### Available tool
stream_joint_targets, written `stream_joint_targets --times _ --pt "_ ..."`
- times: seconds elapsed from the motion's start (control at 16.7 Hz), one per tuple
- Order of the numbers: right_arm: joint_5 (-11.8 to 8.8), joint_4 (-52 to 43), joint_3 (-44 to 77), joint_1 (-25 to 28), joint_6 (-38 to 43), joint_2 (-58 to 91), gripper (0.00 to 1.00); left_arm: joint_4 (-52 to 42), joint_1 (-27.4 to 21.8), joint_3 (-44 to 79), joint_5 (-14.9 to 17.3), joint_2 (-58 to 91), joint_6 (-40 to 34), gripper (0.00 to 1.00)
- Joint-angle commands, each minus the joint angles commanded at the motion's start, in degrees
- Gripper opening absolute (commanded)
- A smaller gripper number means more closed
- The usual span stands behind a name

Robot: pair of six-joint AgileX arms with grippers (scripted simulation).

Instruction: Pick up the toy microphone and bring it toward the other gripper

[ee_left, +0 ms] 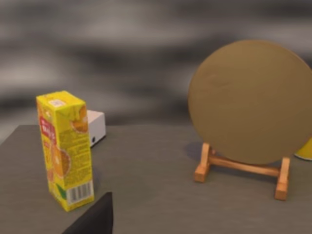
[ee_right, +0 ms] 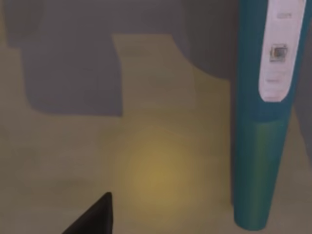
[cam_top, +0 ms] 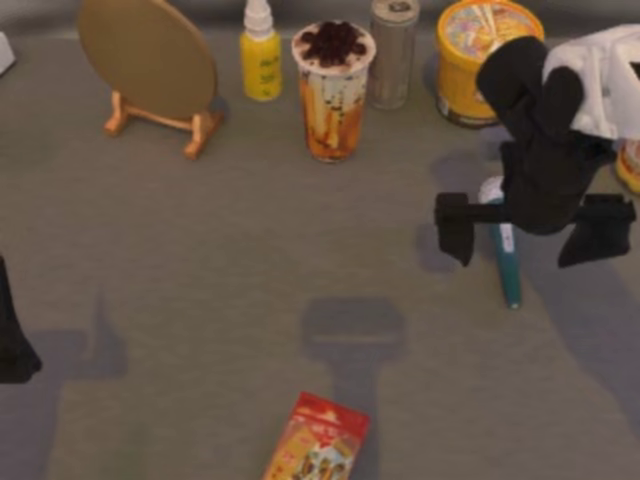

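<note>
the right hand (cam_top: 535, 228) is held above the toy microphone (cam_top: 508, 262), fingers spread apart astride it. the microphone lies flat on the tabletop (cam_top: 250, 260), right side; judged light, stiff, slippery; mid-stick grip advised. left hand (cam_top: 12, 340) is parked at the left edge.

Along the frame's top sit the round board on its stand (cam_top: 150, 60), dropper bottle (cam_top: 261, 55), drink cup (cam_top: 332, 90) and can (cam_top: 392, 50); the toy microphone (cam_top: 509, 265) lies at right, a carton (cam_top: 318, 442) at bottom centre.
</note>
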Motion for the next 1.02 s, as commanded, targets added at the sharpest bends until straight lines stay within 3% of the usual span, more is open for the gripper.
stream_joint_targets --times 0.3,0.6,1.02 --pt "0.04 11.52 -4.99 -0.21 -0.10 6.24 1.00 0.00 0.00 0.00 0.00 0.00 0.00 1.00" --pt "0.04 12.62 -5.56 -0.23 -0.11 7.00 1.00 0.00 0.00 0.00 0.00 0.00 0.00 1.00" --pt "0.04 12.62 -5.56 -0.23 -0.11 7.00 0.47 0.00 0.00 0.00 0.00 0.00 0.00 1.00"
